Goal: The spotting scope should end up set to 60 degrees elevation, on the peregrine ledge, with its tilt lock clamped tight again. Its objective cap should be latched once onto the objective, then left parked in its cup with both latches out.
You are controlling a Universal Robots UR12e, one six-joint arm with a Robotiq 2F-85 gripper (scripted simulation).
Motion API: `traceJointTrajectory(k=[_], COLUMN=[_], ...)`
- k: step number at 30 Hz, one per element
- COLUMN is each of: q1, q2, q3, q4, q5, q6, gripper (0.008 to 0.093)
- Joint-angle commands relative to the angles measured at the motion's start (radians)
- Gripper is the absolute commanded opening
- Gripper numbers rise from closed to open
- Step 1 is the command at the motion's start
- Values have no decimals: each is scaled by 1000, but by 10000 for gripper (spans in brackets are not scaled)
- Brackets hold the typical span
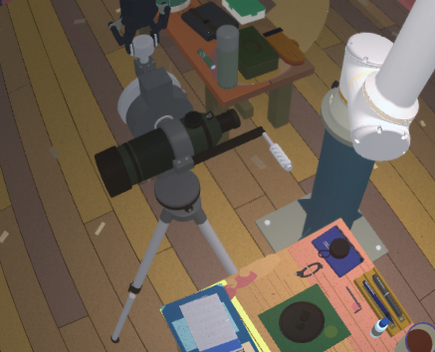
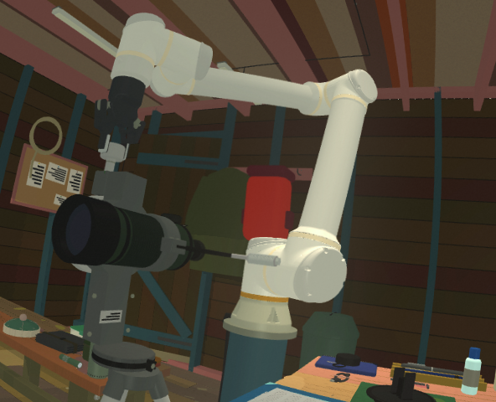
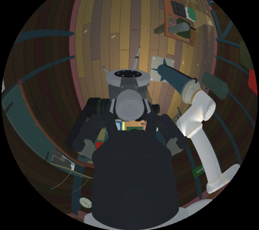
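The grey tilt lock knob (image 1: 142,46) (image 2: 113,151) (image 3: 129,105) stands on top of the grey mount above the spotting scope (image 1: 166,144) (image 2: 118,236), and my gripper (image 1: 140,37) (image 2: 114,145) (image 3: 129,108) reaches down from above with its fingers closed on that knob. The scope lies about level on its tripod (image 1: 178,199), its bare objective towards the left. A pan handle (image 1: 276,152) (image 2: 257,259) sticks out behind the eyepiece. The black objective cap (image 1: 301,321) (image 2: 402,391) sits on a green mat on the near table.
A blue tray (image 1: 341,250) holding a small black cap sits on the near table beside pens, a bottle (image 2: 472,371) and a mug (image 1: 422,340). A far bench (image 1: 231,44) carries a grey flask and cases. My arm's pedestal (image 1: 338,184) stands right of the tripod.
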Motion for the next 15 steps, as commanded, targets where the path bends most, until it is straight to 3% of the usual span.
traceJointTrajectory(k=[1,15], q1=[0,0], q2=[0,0], q3=[-1,-1], q4=[-1,-1], q5=[0,0], q6=[0,0], gripper=[510,230])
